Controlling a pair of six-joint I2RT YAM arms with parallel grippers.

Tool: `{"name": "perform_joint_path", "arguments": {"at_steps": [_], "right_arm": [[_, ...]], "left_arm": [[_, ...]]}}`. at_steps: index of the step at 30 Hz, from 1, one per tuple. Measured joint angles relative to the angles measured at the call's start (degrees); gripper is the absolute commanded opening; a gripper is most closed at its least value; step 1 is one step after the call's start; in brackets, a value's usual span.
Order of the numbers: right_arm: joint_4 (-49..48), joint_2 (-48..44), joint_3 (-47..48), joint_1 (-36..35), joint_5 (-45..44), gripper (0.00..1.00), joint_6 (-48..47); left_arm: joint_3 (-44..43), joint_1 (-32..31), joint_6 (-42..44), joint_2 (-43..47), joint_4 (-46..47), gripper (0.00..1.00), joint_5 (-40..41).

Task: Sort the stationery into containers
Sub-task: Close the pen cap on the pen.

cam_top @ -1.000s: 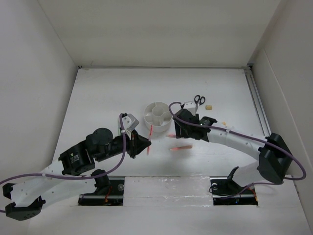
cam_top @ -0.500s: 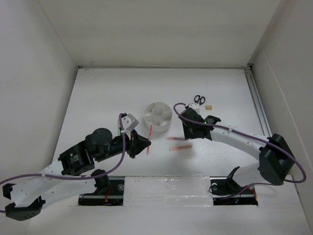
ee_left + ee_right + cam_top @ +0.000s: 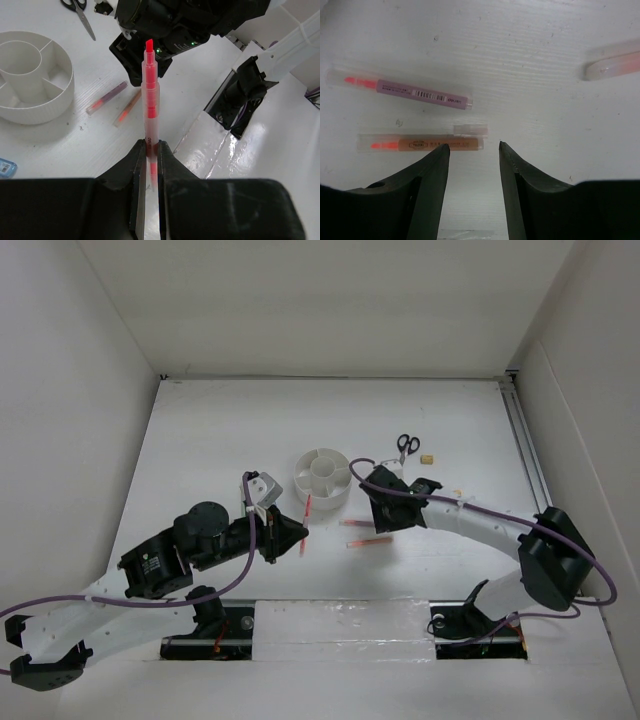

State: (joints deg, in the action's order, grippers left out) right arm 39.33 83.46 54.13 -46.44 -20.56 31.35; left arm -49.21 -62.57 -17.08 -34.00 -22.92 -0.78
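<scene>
From above, the organizer sits mid-frame on the worktop, with scissors and eraser to its upper right. The left hand, at its lower left, is clenched on a pink pen. The right hand hangs at its lower right.

In the left wrist view, that pen juts up the frame's centre (tip red), with the organizer at upper left.

In the right wrist view, the fingers stand apart, released, grasping nothing. An orange pen lies just above the frame-left finger, and a purple pen lies above that.
</scene>
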Motion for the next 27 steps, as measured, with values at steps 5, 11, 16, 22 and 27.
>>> {"name": "perform_joint_path", "arguments": {"at_steps": [5,11,16,22,27], "right_arm": [[0.74,2.1,0.0,-1.25,0.04,0.51,1.11],[1.11,4.2,0.0,-1.29,-0.24,0.5,2.4],[1.09,5.81,0.0,-1.29,-0.46,0.5,2.95],[1.11,7.08,0.0,-1.29,-0.46,0.5,2.99],[1.14,7.1,0.0,-1.29,-0.52,0.5,2.99]], "left_arm": [[0.0,0.0,0.0,0.35,0.0,0.0,0.0],[0.0,0.0,0.0,0.48,0.0,0.0,-0.02],[0.0,0.0,0.0,0.66,0.0,0.0,-0.02],[0.0,0.0,0.0,1.07,0.02,0.0,-0.02],[0.0,0.0,0.0,1.09,0.0,0.0,-0.04]]}}
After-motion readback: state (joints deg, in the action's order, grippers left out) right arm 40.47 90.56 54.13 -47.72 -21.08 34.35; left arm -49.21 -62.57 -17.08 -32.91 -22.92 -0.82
